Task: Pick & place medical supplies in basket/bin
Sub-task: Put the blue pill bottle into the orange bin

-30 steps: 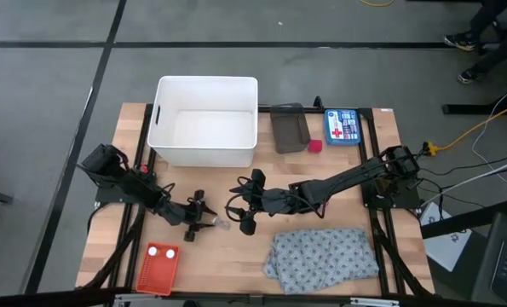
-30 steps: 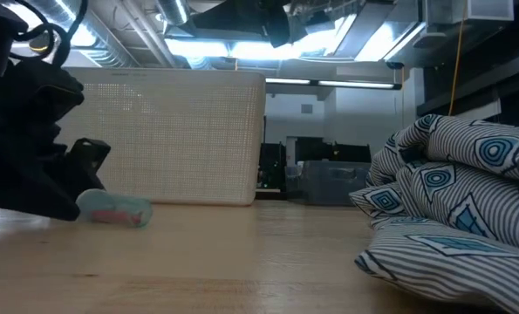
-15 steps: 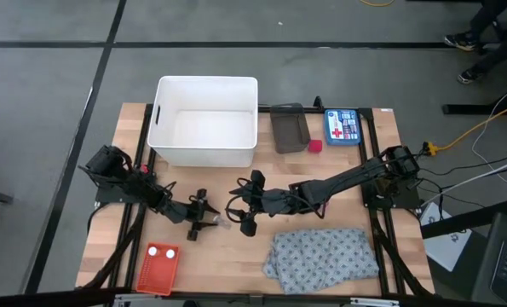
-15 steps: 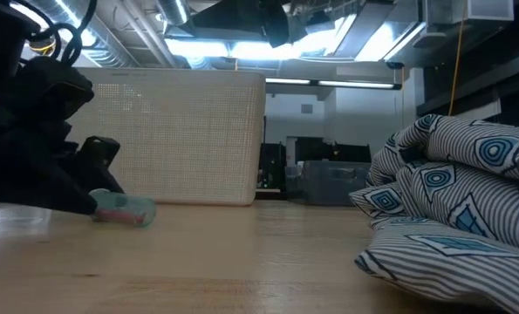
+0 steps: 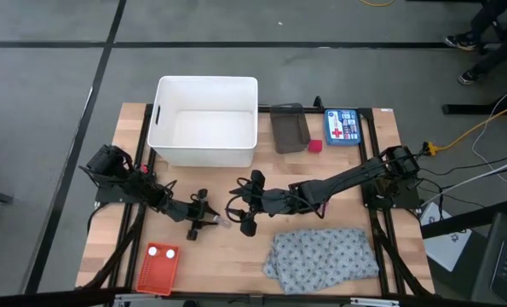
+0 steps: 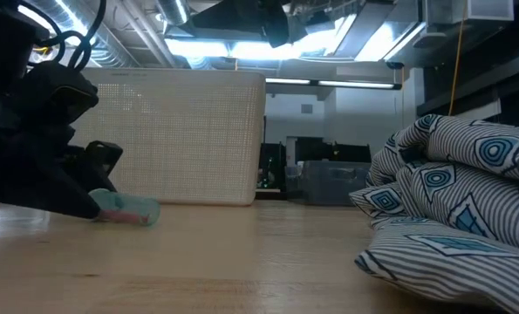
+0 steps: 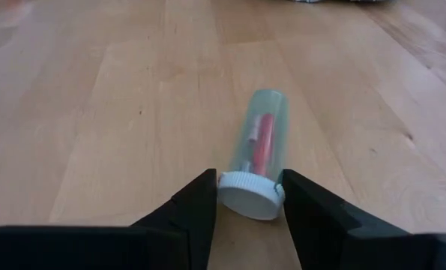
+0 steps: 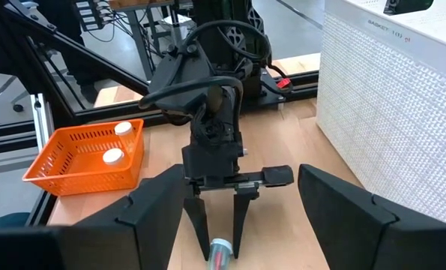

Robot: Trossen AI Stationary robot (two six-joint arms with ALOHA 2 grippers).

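A clear vial point(image 7: 264, 142) with a white cap and red contents lies on its side on the wood, mid-table point(image 5: 222, 224), also in the low view point(image 6: 130, 210). My left gripper point(image 7: 249, 189) sits low at its cap end point(image 5: 207, 221), closing on it. My right gripper point(image 5: 239, 205) hovers just right of the vial, open, facing the left gripper point(image 8: 241, 180). The orange basket point(image 5: 158, 271) lies near the near-left corner and holds two small white pieces. The grey dotted cloth point(image 5: 323, 254) lies crumpled near the near-right edge. A red block point(image 5: 315, 146) rests by the far edge. My left gripper has the vial's white cap point(image 7: 246, 201) between its two fingers point(image 7: 199, 204), one on each side. The fingers come in slanting down from the table's left, along the vial's length. The vial lies flat on the table, its clear body pointing away toward the right.
A large white tub point(image 5: 204, 121) stands at the far left-centre. Beside it sit a dark tray point(image 5: 289, 128) and a blue first-aid box point(image 5: 342, 126). The cloth point(image 6: 451, 209) bulks up on the near right. Bare wood lies between the basket and the cloth.
My left gripper has crept along the table toward its right edge, staying low, with its fingers around the vial's cap. The vial has slid a little the same way, still lying flat.
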